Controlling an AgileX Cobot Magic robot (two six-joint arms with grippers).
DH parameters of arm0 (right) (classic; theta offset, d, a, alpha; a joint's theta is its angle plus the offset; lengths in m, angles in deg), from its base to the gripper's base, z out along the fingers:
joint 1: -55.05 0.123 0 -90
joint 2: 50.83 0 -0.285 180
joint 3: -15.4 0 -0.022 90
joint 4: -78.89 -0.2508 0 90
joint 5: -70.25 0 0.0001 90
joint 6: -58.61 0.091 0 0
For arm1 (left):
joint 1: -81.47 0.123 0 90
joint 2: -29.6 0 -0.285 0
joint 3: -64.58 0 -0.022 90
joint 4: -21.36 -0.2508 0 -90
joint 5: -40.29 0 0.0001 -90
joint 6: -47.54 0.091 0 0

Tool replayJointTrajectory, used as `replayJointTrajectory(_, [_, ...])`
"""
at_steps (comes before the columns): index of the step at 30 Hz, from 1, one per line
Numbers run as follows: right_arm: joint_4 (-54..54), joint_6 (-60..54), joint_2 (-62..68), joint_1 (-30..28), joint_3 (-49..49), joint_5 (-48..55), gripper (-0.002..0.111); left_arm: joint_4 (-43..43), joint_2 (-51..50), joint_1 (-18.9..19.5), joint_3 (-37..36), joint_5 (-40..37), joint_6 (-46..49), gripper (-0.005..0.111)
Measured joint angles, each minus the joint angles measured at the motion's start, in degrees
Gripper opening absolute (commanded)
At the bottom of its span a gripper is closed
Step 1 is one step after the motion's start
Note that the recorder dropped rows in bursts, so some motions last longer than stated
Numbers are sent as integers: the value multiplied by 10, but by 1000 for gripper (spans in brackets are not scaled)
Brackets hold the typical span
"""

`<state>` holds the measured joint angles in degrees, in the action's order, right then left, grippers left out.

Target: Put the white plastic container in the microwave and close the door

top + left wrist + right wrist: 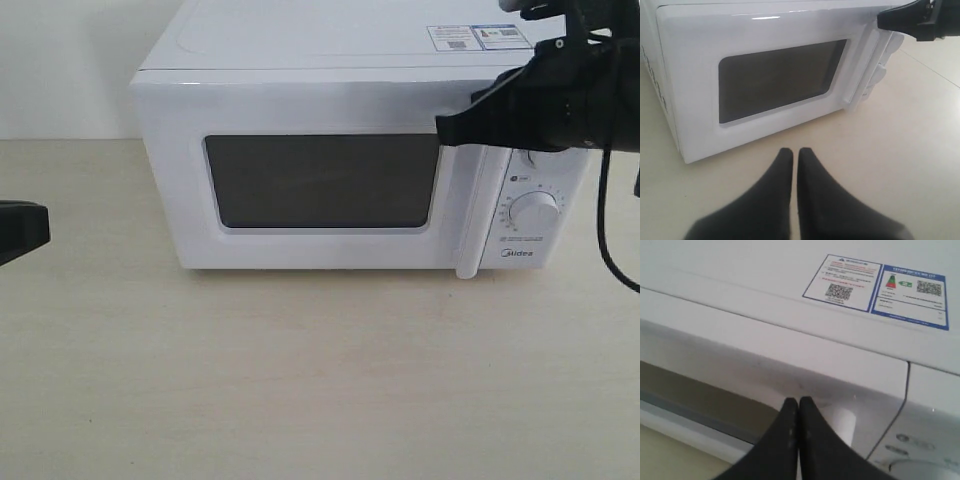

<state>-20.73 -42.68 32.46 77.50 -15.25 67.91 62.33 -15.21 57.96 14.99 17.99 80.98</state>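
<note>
Right pincer point(798, 401): jaws pressed together, tip against tip, nothing between them. The microwave point(300, 35) stands directly ahead of these tips on the worktop point(300, 380). Its door point(300, 105) is fully closed, flush with the front.

The tips point at the door's upper part, level with the top edge of the dark window point(320, 180). The top end of the handle point(470, 230) lies just beside and beneath them, and the rest of the handle runs downward, away from the pincer. Whether the tips actually press on the door surface or stop just short cannot be told.

The sticker point(480, 37) on the microwave's top lies above and beyond the tips. One round dial point(535, 212) sits below the arm, on the far side of the handle from the window.

Left pincer point(795, 152): jaws likewise drawn together, only a thin seam between them, holding nothing. It hangs well above the worktop. The microwave's front is ahead of it and apart, with a stretch of worktop between the tips and the door's lower edge.

Nothing can be made out through the dark window.
</note>
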Motion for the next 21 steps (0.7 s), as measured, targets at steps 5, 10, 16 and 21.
replayJointTrajectory(5, [-2,26,-82,23,-69,-19,0,-1,0,0,0,1,0,4])
replayJointTrajectory(10, [-2,52,-184,54,-139,-23,0,-8,0,0,0,5,0,4])
replayJointTrajectory(16, [-2,89,-308,67,-217,-37,0,-24,0,0,0,8,0,4])
replayJointTrajectory(21, [-2,93,-390,67,-260,-55,0,-27,0,0,0,9,0,4])
